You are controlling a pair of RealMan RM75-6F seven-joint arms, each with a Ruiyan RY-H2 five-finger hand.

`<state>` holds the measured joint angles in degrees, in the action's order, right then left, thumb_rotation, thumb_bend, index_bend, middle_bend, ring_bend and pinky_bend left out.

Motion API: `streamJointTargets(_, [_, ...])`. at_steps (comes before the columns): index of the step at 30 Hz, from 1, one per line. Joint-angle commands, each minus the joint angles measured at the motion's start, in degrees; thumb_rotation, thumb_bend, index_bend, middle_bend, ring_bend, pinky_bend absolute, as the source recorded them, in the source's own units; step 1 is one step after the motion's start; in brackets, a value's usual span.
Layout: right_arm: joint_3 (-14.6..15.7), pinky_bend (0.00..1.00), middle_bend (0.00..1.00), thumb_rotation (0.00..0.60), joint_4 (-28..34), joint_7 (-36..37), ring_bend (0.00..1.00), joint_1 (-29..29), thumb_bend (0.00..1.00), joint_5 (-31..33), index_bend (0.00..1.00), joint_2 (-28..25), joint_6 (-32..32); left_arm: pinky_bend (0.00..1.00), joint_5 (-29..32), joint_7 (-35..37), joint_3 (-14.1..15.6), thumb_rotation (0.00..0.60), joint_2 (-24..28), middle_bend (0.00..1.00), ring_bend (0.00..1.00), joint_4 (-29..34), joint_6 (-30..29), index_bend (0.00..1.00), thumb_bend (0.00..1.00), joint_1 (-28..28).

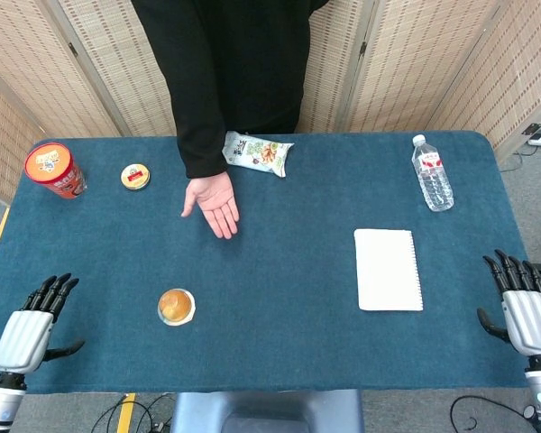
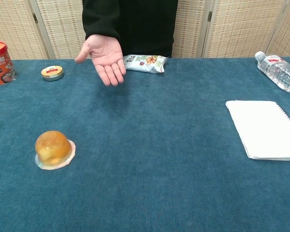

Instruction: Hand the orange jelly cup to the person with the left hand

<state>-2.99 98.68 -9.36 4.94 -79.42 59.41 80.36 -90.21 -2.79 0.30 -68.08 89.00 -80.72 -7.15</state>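
The orange jelly cup (image 1: 176, 307) sits upside down on the blue table, its dome up, also seen in the chest view (image 2: 53, 148). My left hand (image 1: 34, 327) hovers at the table's near left corner, fingers apart and empty, well left of the cup. My right hand (image 1: 527, 305) stays at the near right edge, fingers apart and empty. The person's open palm (image 1: 212, 202) is held out above the table beyond the cup, also seen in the chest view (image 2: 103, 57). Neither of my hands shows in the chest view.
A red canister (image 1: 54, 170) and a small round tin (image 1: 135, 176) stand at the far left. A snack packet (image 1: 258, 153) lies near the person. A water bottle (image 1: 432, 173) lies at the far right, with a white notepad (image 1: 388, 269) nearer.
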Motion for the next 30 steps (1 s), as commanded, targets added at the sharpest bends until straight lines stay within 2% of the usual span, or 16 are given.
streamJointTargets(1, [0.1,0.00,0.00,0.600,0.0,0.3,0.00,-0.1,0.28,-0.4,0.00,-0.1,0.2,0.23,1.8,1.2,1.5,0.600,-0.9,0.10,0.08,-0.6,5.5,0.11,0.08,-1.8])
streamJointTargets(11, [0.4,0.00,0.00,0.600,-0.3,2.1,0.00,0.0,0.28,-2.1,0.00,-0.8,0.1,0.24,2.3,-1.0,0.9,0.600,-4.0,0.11,0.09,-0.5,10.0,0.14,0.08,-5.2])
streamJointTargets(19, [0.2,0.00,0.00,0.600,-0.6,4.5,0.00,-0.5,0.28,-2.7,0.00,-1.8,1.0,0.30,4.2,-6.6,-1.9,0.600,-4.2,0.19,0.16,4.6,14.7,0.19,0.11,-10.1])
streamJointTargets(24, [0.1,0.00,0.00,0.600,-0.7,6.5,0.00,-1.6,0.28,-3.3,0.00,-2.5,3.0,0.40,5.2,-8.4,-3.5,0.600,-5.8,0.27,0.24,5.0,18.6,0.27,0.13,-14.0])
streamJointTargets(30, [-0.3,0.00,0.00,0.600,-1.0,8.5,0.00,-2.5,0.28,-3.5,0.00,-3.1,4.7,0.40,9.7,-12.2,-4.8,0.600,-8.1,0.28,0.24,5.1,24.6,0.28,0.13,-18.2])
